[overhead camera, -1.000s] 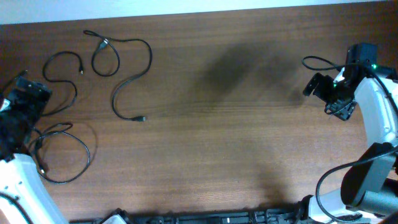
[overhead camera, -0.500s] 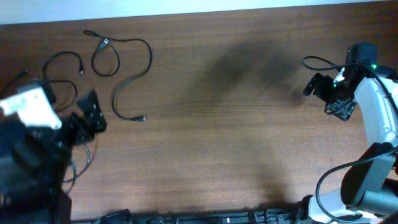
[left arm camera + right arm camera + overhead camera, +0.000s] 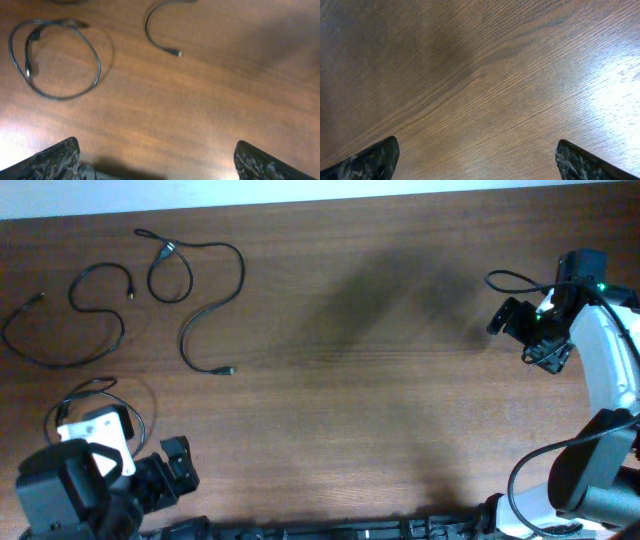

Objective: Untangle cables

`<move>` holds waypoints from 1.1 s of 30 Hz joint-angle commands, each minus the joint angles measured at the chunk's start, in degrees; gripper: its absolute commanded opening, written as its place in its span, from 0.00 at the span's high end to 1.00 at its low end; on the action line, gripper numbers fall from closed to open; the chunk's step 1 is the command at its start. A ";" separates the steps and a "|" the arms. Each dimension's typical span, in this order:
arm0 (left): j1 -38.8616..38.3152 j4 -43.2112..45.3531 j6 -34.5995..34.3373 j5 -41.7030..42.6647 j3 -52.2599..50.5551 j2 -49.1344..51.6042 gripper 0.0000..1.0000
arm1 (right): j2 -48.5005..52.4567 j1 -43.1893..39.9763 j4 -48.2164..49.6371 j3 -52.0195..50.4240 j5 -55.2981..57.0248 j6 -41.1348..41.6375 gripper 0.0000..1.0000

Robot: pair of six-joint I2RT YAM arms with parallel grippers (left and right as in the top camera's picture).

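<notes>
Find left claw (image 3: 160, 161) spread to full width, gripping nothing; same with right claw (image 3: 480, 161), wide and empty over bare wood. Look ahead of left claw, toward its left finger, for looped cable (image 3: 99, 65), lying apart from hooked cable (image 3: 148, 30) farther ahead. Expect light, limp, slithery cord, probably prone to drag. Pinch the loop's near arc, clear of plugs
</notes>
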 commanded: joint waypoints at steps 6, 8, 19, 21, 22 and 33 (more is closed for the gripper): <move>-0.26 -0.61 0.70 -0.46 -0.15 -15.45 0.01 | 0.46 0.11 -0.11 0.42 0.52 0.26 0.01; -0.26 -0.52 0.70 -0.46 -0.15 -20.72 0.01 | 0.46 0.11 -0.11 0.42 0.52 0.28 0.01; -0.50 -0.87 0.70 -0.44 -0.07 -40.63 0.01 | 0.46 0.11 -0.11 0.42 0.52 0.28 0.01; -1.16 -0.85 0.70 -0.44 0.07 -40.61 0.01 | 0.46 0.11 -0.11 0.42 0.52 0.28 0.01; -1.81 -0.85 0.70 -0.44 0.07 -40.61 0.01 | 0.46 0.11 -0.11 0.42 0.52 0.28 0.01; -5.60 -4.74 0.28 0.85 0.07 -40.61 0.01 | 0.46 0.11 -0.11 0.42 0.52 0.28 0.01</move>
